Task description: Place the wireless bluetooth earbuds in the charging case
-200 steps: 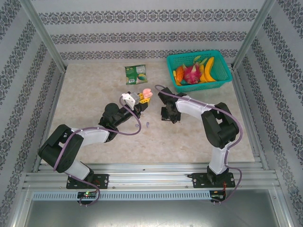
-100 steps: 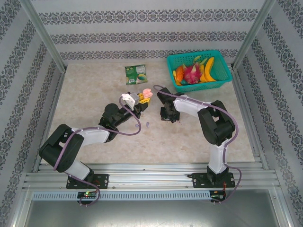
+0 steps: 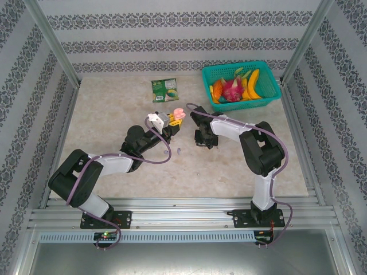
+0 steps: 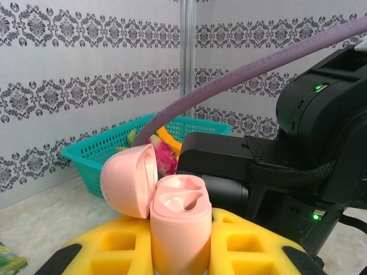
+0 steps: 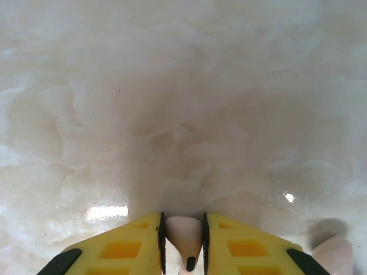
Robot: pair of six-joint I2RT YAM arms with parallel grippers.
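Note:
My left gripper (image 3: 171, 118) is shut on a pale pink charging case (image 3: 178, 113) and holds it upright. In the left wrist view the case (image 4: 179, 229) stands between the yellow fingers (image 4: 109, 246) with its lid (image 4: 129, 180) swung open to the left, showing two moulded slots. My right gripper (image 3: 202, 140) points down just above the table, right of the case. It is shut on a pale pink earbud (image 5: 184, 238) pinched between its pads. A lavender earbud (image 3: 179, 151) lies on the table below the case.
A teal basket (image 3: 269, 97) of toy fruit stands at the back right, and a green snack packet (image 3: 164, 89) lies at the back centre. A blurred pale pink bit (image 5: 335, 252) lies on the table right of my right fingers. The right arm's black body (image 4: 298, 160) is just behind the case.
The right arm's elbow has swung slightly inward while its gripper stays low beside the case. The left arm and the case have barely moved.

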